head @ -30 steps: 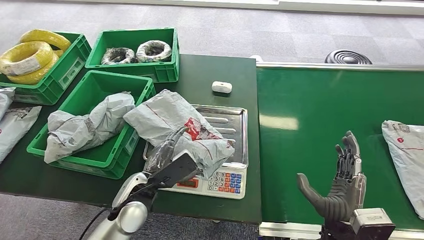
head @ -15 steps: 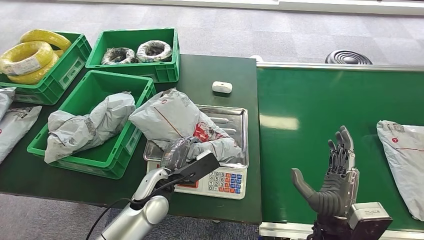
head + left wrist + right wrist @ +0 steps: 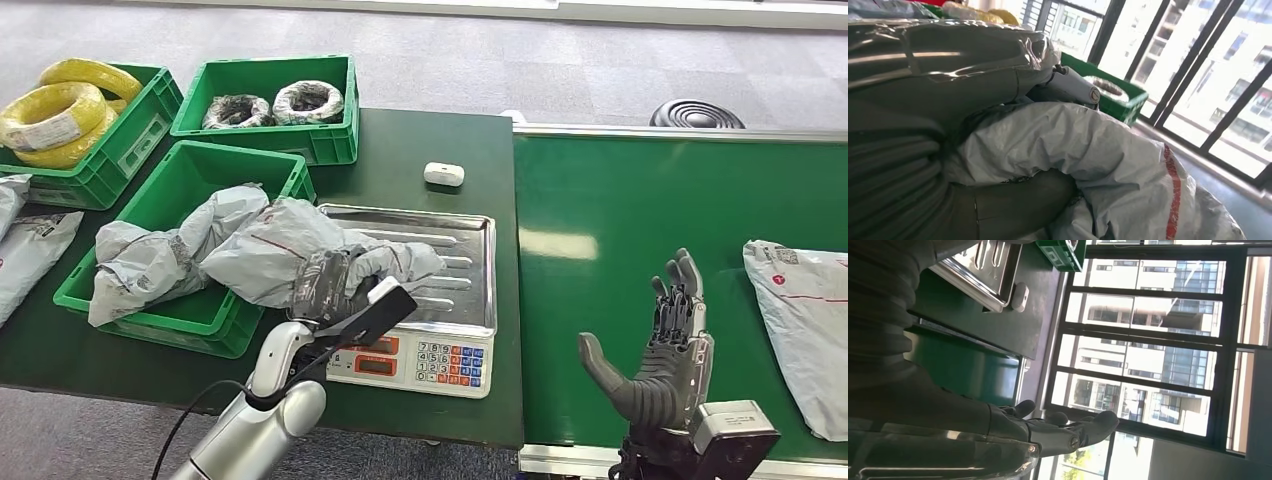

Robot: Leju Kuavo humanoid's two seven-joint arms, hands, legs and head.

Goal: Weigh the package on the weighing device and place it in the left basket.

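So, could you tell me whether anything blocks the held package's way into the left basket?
Nothing stands between them. The left hand holds the package over the basket's near rim. Another grey package already lies inside, filling much of it.

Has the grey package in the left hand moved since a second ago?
Yes. The package has shifted left off most of the scale's steel tray, toward the green basket, held by the left hand.

- Yellow cable coils [image 3: 62, 110] fill the far-left green crate [image 3: 135, 138].
- Dark wire coils [image 3: 274, 104] lie in another green crate [image 3: 300, 140].
- A small white device [image 3: 443, 174] sits on the table [image 3: 420, 140].
- A grey parcel [image 3: 805, 320] rests on the green conveyor [image 3: 620, 210].
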